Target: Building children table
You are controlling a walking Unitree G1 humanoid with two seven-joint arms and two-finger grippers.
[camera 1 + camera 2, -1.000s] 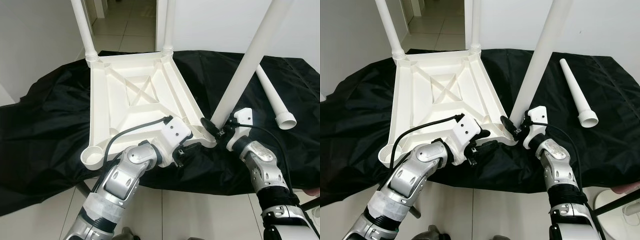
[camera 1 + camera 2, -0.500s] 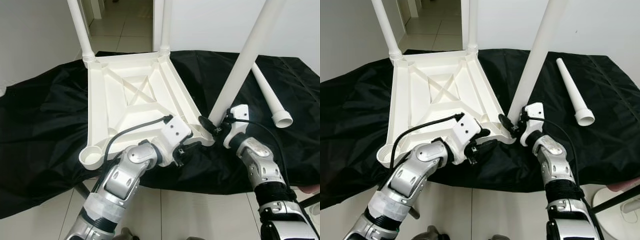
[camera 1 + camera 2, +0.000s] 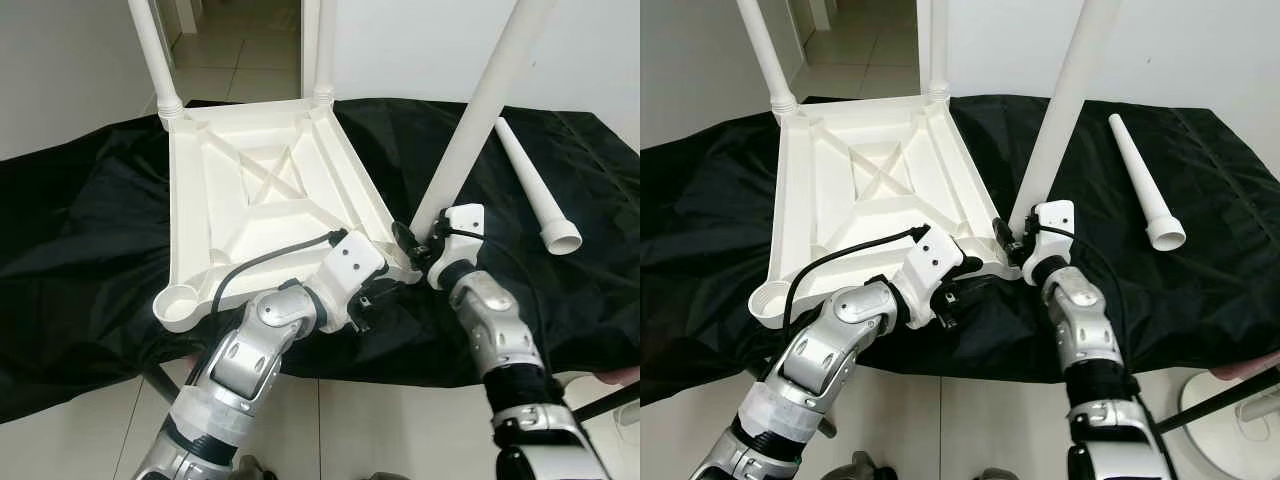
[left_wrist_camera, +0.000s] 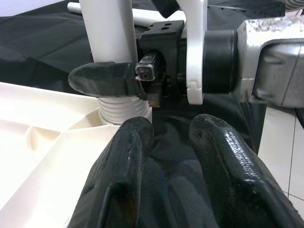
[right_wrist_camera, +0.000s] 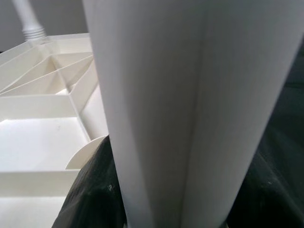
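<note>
A white plastic table top (image 3: 250,190) lies upside down on a black cloth (image 3: 90,230). Two white legs (image 3: 150,50) (image 3: 322,45) stand in its far corners. My right gripper (image 3: 415,240) is shut on a third leg (image 3: 470,130), which leans over the near right corner; its ribbed base (image 4: 121,107) sits at the corner socket. My left gripper (image 3: 375,295) hangs at the table's near edge beside that corner, open, with only cloth between its fingers (image 4: 128,156). The near left socket (image 3: 178,300) holds nothing. A fourth leg (image 3: 535,185) lies loose on the cloth at right.
The cloth covers a low surface whose near edge drops to a tiled floor (image 3: 400,420). White walls and an open doorway (image 3: 240,40) lie behind. A dark rod (image 3: 1220,395) and a white object (image 3: 1260,410) sit at the lower right.
The camera has shifted a little. My right gripper has turned slightly, with the held leg still at the table's near right corner. The left gripper stays where it was.
</note>
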